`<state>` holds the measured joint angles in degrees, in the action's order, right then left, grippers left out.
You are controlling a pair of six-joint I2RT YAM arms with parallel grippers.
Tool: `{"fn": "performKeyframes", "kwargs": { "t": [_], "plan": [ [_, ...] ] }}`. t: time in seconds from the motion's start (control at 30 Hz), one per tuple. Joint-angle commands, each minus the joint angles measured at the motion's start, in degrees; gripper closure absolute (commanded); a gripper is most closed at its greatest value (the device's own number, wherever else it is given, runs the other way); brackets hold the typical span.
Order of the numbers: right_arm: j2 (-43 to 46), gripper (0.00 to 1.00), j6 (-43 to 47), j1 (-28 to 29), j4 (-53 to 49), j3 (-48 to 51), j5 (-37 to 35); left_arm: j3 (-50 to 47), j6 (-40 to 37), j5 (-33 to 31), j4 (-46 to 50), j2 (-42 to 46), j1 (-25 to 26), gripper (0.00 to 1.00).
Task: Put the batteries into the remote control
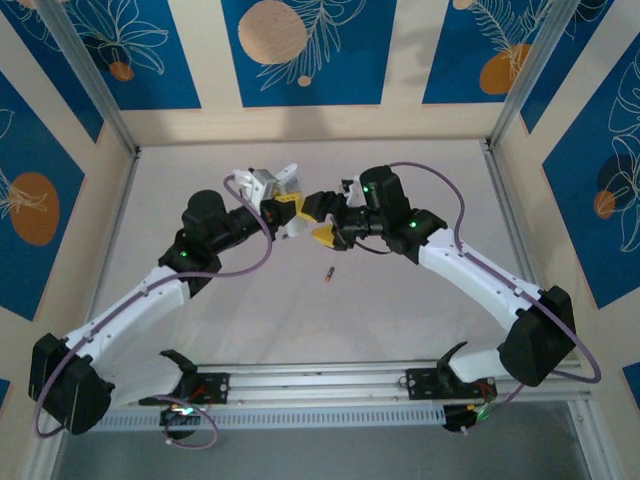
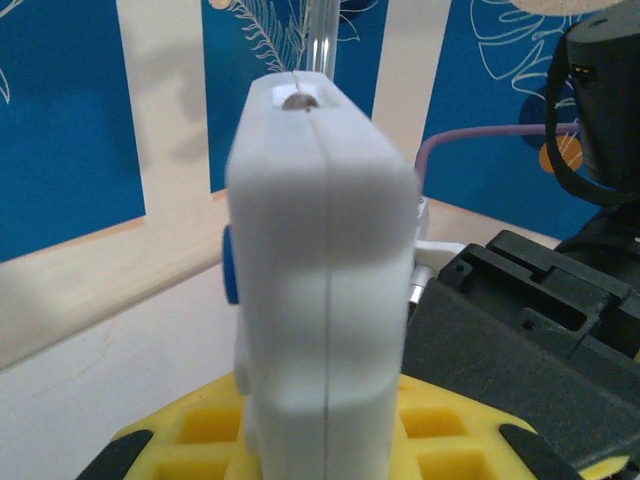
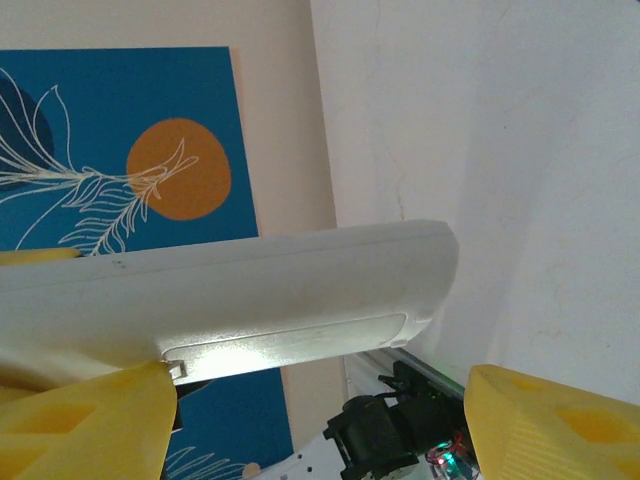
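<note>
Both arms bent inward mid-table; L claw [image 1: 289, 207] pinches remote control [image 2: 320, 260], R claw [image 1: 324, 232] spread near it.

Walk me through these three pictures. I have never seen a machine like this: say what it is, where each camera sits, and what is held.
This is a robot with two arms bolted at the near edge of a table. The overhead picture looks down on both: the left arm and the right arm meet in the middle. The other two pictures come from small cameras on the wrists, so each sees its own yellow fingers up close. In the left wrist view, the left fingers are clamped on a white remote control, seen end-on. In the right wrist view, the right fingers stand apart, the same remote stretching across the picture. One small dark battery lies on the table, nearer the arm bases.
</note>
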<state>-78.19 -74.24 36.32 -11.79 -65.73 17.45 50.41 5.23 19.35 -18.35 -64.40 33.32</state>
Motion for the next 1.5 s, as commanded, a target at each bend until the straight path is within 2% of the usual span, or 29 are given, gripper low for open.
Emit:
{"fn": "performKeyframes", "kwargs": {
  "t": [0.0,0.4,0.53,0.73,0.8,0.9,1.03,1.47],
  "plan": [
    [-0.2,0.25,-1.9,-1.5,-4.0,2.7,-2.4,0.2,-4.2,1.2,-5.5,3.6,1.5,1.00],
    [4.4,0.25,-1.6,-1.4,-4.3,7.3,-4.7,-1.8,-4.2,-2.4,-6.7,2.7,1.4,1.00],
    [3.7,0.25,-2.5,-1.4,-0.5,9.4,-3.0,-2.9,-2.7,-2.3,-6.3,2.4,1.4,1.00],
    [5.4,0.25,-1.4,-1.3,7.6,13.3,1.1,-6.8,-0.9,-5.4,-6.7,2.6,1.4,1.00],
    [7.4,0.24,-1.4,-0.6,7.7,14.3,-1.2,-7.6,-0.1,-5.1,-7.8,2.7,1.5,1.00],
    [9.5,0.16,-1.1,0.4,8.8,14.5,-2.7,-7.7,0.3,-4.3,-8.8,2.6,1.5,1.00],
    [8.0,0.09,-0.5,0.6,9.7,11.9,-0.6,-7.4,0.6,-3.5,-9.6,2.0,1.5,1.00],
    [1.7,0.11,-1.5,1.1,12.9,8.4,1.6,-6.9,1.6,-1.3,-11.3,1.3,1.5,1.00]
  ]
}}
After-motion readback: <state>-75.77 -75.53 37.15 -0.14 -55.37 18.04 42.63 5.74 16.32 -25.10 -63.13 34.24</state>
